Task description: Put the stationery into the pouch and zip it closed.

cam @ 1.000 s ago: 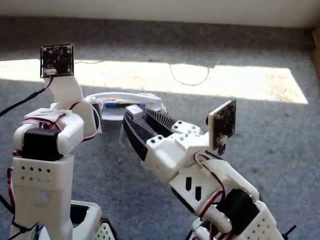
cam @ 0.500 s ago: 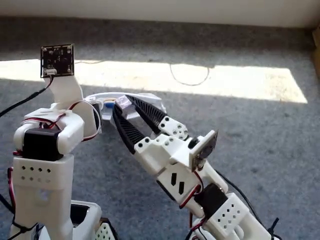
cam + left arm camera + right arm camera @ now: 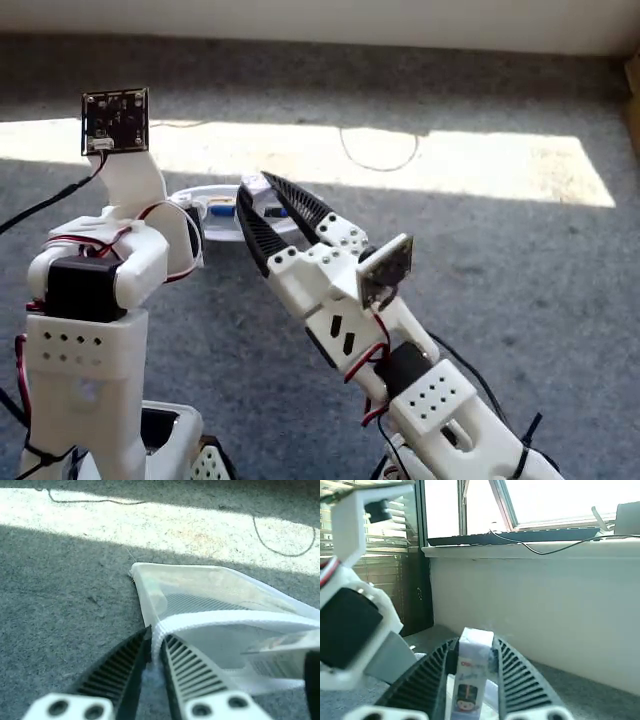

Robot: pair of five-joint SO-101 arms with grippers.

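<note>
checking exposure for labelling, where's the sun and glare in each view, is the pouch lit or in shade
High view: a bright sun band crosses the carpet behind the pouch, which lies in shade. Left wrist view: the same band washes out the far carpet, pouch shaded. Right wrist view: the window is blown out white, the held box is not.

Grey carpet (image 3: pixel 520 270) covers the floor, crossed by a broad band of sunlight (image 3: pixel 480 165) where a thin cable (image 3: pixel 385 169) loops, while a white wall (image 3: pixel 545 615) rises to a windowsill (image 3: pixel 470 550) under a bright window (image 3: pixel 560 500) beside slatted blinds (image 3: pixel 380 550).
</note>
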